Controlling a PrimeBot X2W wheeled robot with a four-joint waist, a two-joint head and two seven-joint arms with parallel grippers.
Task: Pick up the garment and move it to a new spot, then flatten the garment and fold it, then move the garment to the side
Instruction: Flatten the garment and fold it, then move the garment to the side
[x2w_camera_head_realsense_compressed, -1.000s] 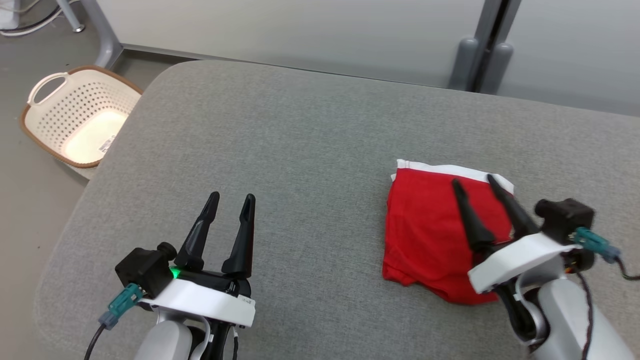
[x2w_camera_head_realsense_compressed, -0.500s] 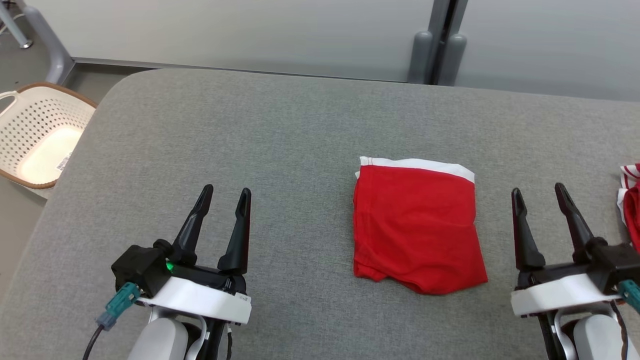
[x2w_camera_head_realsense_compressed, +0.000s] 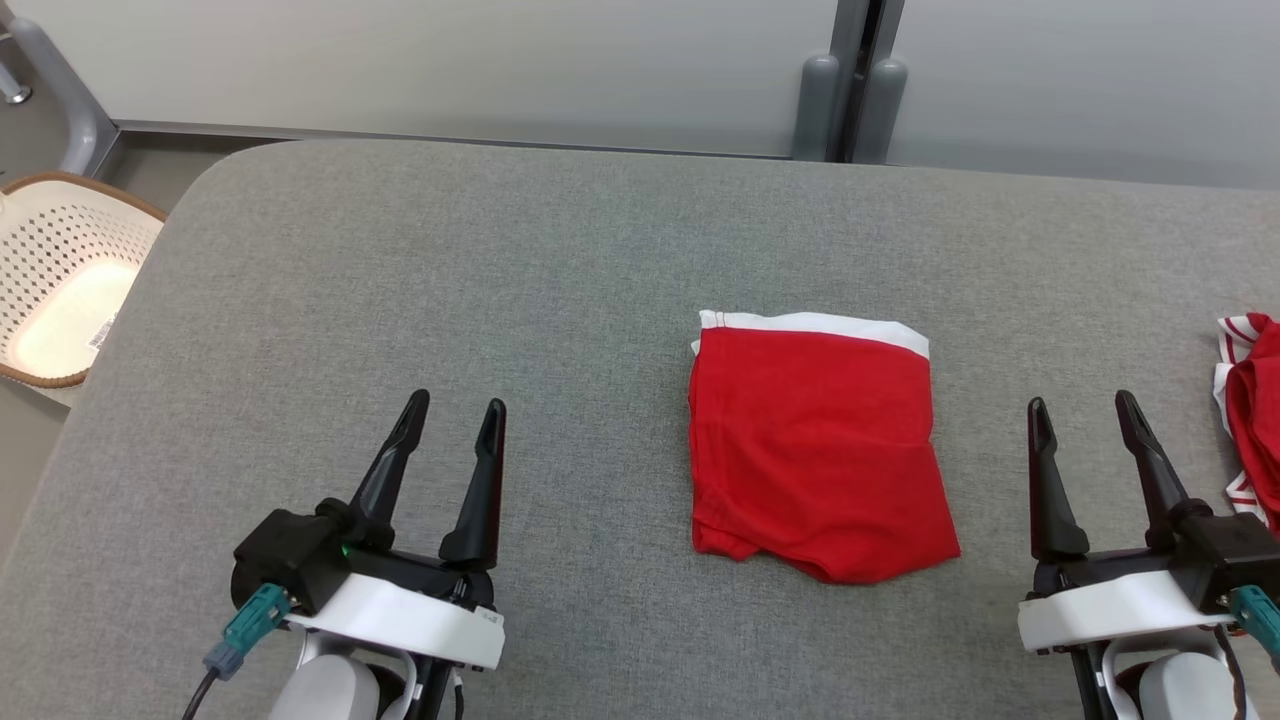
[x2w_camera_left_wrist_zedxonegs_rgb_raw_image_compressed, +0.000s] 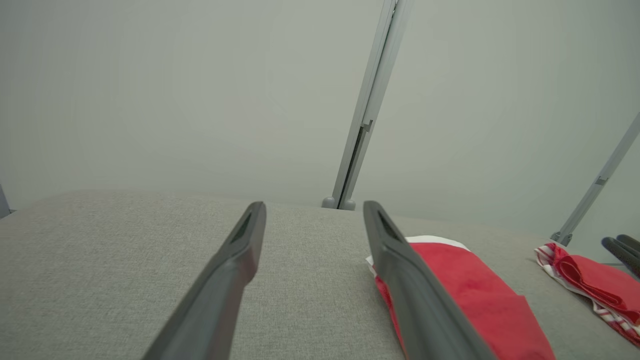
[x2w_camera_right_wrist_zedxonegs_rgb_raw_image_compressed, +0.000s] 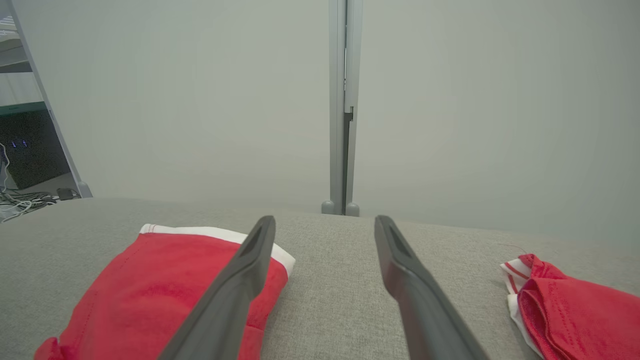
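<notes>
Status: folded red-and-white cloth garment (x2w_camera_head_realsense_compressed: 815, 455) lies right of centre on grey fabric table (x2w_camera_head_realsense_compressed: 500, 280) | my left gripper (x2w_camera_head_realsense_compressed: 457, 402), right gripper (x2w_camera_head_realsense_compressed: 1080, 401) spread, empty | risk: pinching one layer unfolds it.

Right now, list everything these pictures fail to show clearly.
Crumpled garment: head view, cut off by the right edge; shape unclear.
Basket: head view, cut off by the left edge.
Folded garment: its under layers, hidden by the top layer; in the left wrist view, partly behind a finger.
</notes>
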